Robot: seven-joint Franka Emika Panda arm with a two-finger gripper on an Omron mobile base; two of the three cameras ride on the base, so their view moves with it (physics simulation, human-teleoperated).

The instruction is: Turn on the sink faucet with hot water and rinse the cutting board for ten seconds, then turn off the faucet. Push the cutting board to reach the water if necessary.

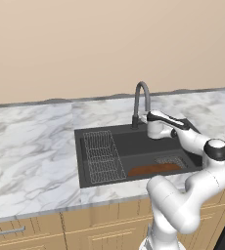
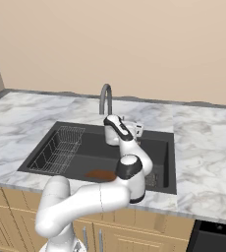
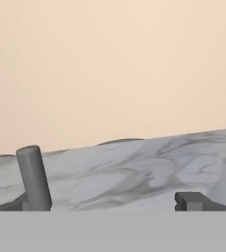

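Beside slim dark grey gooseneck sink faucet (image 1: 141, 101): two-finger gripper (image 3: 115, 206), jaws apart, empty. Reddish-brown wooden cutting board (image 1: 153, 169) flat on matte black sink (image 1: 134, 146) floor. No water visible; judged step: reaching lever. Next: push lever toward hot.

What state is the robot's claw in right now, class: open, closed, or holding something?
Claw: beside the sink faucet; open.
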